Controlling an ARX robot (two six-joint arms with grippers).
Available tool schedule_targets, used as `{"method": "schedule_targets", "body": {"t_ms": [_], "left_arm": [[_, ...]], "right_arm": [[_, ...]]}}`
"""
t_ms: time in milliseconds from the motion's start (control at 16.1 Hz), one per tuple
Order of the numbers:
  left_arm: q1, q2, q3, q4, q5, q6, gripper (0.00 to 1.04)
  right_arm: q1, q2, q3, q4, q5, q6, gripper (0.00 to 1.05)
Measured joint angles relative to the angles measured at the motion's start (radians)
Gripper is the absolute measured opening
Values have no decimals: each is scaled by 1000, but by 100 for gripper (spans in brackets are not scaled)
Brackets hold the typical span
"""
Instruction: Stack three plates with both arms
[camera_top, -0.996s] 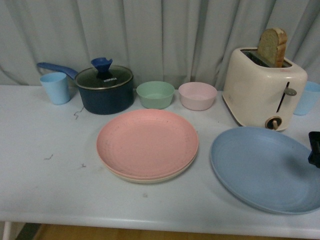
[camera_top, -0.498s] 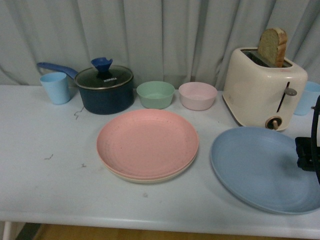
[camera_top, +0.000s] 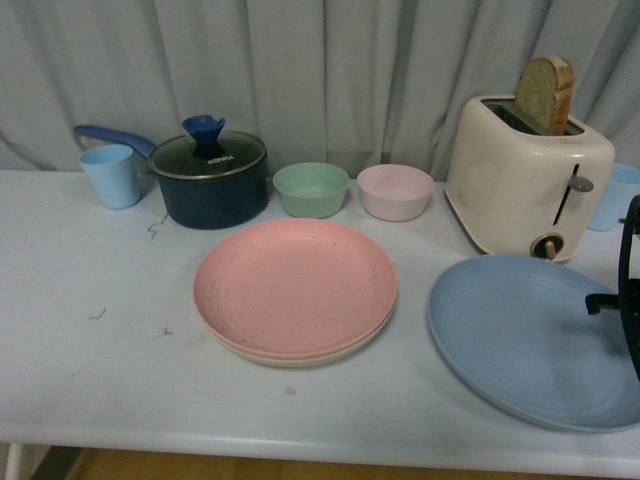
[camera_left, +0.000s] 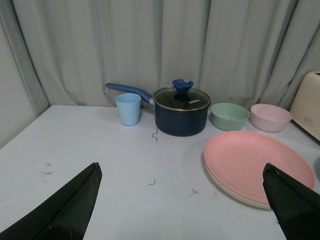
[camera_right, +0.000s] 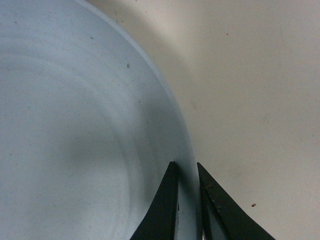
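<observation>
The pink plate (camera_top: 292, 285) lies on top of the beige-cream plate (camera_top: 300, 357) at the middle of the table; both show in the left wrist view, pink (camera_left: 255, 162) over cream (camera_left: 235, 191). The blue plate (camera_top: 530, 335) lies to their right. My right gripper (camera_right: 186, 170) is shut on the blue plate's rim (camera_right: 75, 125), one finger inside, one outside; part of the arm (camera_top: 630, 300) shows at the right edge. My left gripper (camera_left: 182, 172) is open and empty above the table, left of the stacked plates.
Along the back stand a light blue cup (camera_top: 110, 175), a dark blue pot with lid (camera_top: 210, 180), a green bowl (camera_top: 311, 189), a pink bowl (camera_top: 394, 191) and a cream toaster with bread (camera_top: 525, 170). A second blue cup (camera_top: 615, 195) is behind the toaster.
The right arm has shifted at the right edge and its gripper now grips the blue plate's rim. The blue plate has moved slightly to the right. The pink and cream plates have not moved.
</observation>
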Motion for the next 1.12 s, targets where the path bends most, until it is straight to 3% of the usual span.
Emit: {"method": "schedule_targets", "body": {"t_ms": [187,249,373,747,934,1120], "left_arm": [[0,0,0,0,0,0,98],[0,0,0,0,0,0,98],[0,0,0,0,0,0,98],[0,0,0,0,0,0,98],[0,0,0,0,0,0,98],[0,0,0,0,0,0,98]], "right_arm": [[-21,-132,-108,-1,-92,31,3],[-42,-309,-219,-46,-142,18,3],[-65,-460,-256,-103,-195,-2,3],[-26,-585,-241,-132,-253,21,3],[127,-560,-158,-69,-251,108,3],[287,-405,-52,-23,-176,180,3]]}}
